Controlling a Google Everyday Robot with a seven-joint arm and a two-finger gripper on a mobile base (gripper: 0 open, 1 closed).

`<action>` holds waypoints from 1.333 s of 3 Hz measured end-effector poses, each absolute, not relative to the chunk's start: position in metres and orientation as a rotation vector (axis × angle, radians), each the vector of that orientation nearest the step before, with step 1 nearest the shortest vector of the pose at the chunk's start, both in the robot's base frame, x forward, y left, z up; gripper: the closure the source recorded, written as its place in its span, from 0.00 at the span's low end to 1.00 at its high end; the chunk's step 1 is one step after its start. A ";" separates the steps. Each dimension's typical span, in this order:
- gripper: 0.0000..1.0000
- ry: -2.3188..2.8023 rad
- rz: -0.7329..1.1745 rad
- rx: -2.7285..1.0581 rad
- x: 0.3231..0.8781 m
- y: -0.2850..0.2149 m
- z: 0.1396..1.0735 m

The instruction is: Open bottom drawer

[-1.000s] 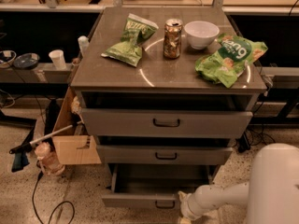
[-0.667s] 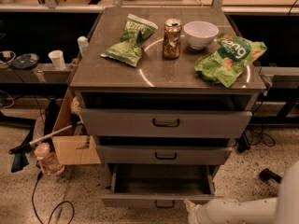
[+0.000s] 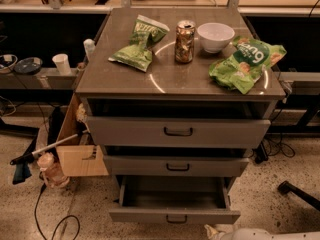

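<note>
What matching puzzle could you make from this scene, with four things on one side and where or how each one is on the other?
Things:
1. bottom drawer
2. white bowl
3. drink can
4. gripper

Place or state:
A. standing between a green chip bag and the bowl
B. low near the floor, just beyond the open drawer's front
C. pulled out, showing a plain grey inside
D. rim up, next to the can

Pairs: 1-C, 2-D, 3-A, 4-B
</note>
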State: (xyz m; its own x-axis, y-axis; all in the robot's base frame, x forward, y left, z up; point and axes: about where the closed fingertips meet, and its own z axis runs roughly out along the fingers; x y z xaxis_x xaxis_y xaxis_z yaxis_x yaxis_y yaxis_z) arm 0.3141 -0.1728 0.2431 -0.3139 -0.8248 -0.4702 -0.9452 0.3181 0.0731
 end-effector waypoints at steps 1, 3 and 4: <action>0.00 2.225 0.454 -1.592 0.334 -0.169 0.252; 0.00 2.171 0.423 -1.635 0.403 -0.144 0.259; 0.00 2.166 0.419 -1.677 0.435 -0.135 0.238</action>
State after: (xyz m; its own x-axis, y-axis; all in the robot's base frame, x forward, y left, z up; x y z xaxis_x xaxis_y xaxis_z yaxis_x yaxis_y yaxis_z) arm 0.4349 -0.1354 0.2381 -0.2246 -0.8594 -0.4594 -0.9687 0.2481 0.0095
